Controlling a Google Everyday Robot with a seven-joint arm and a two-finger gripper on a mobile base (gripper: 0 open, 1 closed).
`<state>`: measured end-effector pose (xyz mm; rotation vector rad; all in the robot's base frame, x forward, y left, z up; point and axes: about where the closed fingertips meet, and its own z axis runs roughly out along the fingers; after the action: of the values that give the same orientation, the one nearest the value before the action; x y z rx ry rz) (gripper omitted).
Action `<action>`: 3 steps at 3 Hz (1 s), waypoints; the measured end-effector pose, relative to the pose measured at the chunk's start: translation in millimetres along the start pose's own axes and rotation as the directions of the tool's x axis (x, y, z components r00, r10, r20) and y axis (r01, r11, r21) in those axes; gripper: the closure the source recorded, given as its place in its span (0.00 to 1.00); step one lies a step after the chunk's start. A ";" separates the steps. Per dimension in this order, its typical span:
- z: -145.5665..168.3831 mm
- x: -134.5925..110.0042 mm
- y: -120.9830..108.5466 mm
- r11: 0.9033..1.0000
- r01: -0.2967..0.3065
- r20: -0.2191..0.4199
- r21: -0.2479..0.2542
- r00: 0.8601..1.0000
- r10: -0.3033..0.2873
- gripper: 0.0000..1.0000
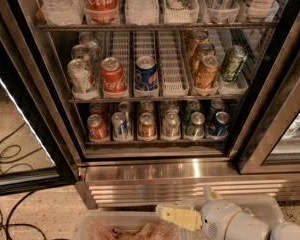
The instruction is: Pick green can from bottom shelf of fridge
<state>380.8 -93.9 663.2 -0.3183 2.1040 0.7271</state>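
Red leads the front row on the bottom shelf [155, 142] of the fridge [165, 176]. A red can [97, 127] stands in the leftmost lane, then a silver-and-blue can [119, 124], a copper-coloured can [147, 126] and a pale can [171, 125]. The green can [195, 124] is in the fifth lane, and a blue can [220, 123] closes the right end. The green can is upright at the front of its lane, just behind the thin rail. Another greenish can sits close behind it, and it has neighbours just beside it on both sides. The door over these shelves appears to be open, so nothing seems to bar the way to the rack.

Low in the view, below the ribbed steel base, the claw [162, 213] points leftward near the rim of a translucent plastic tub [105, 226]. Its white wrist lies to its right. The claw is well apart from the shelf, lower than it, and left of the green can's lane. It is wide open; no can shows in it.

As I judge it, the task is at its very start. The approach, the lining-up with the fifth lane, the grasp and the withdrawal are all left to do.
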 end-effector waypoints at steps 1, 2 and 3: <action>-1.9 -3.8 -7.5 0.998 -0.032 0.053 0.054 0.998 0.029 0.00; -2.1 -4.3 -7.2 0.998 -0.030 0.053 0.055 0.998 0.027 0.00; 1.2 -8.2 -13.7 0.993 -0.035 0.071 0.111 0.997 0.027 0.00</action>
<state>392.9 -104.5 664.0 -0.1967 2.0784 0.6257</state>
